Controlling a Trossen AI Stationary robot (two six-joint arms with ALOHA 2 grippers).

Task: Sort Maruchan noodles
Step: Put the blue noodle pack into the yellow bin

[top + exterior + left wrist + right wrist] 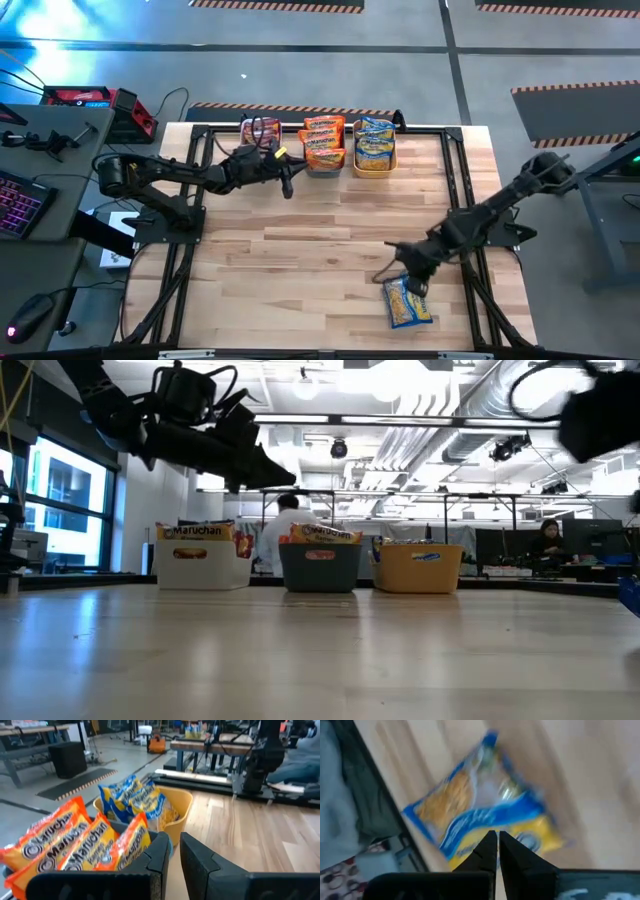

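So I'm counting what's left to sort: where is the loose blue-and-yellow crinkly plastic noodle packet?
In the high view the blue-and-yellow noodle packet lies flat on the wooden table, near its front right corner, just below the shut right gripper, far from the bins.
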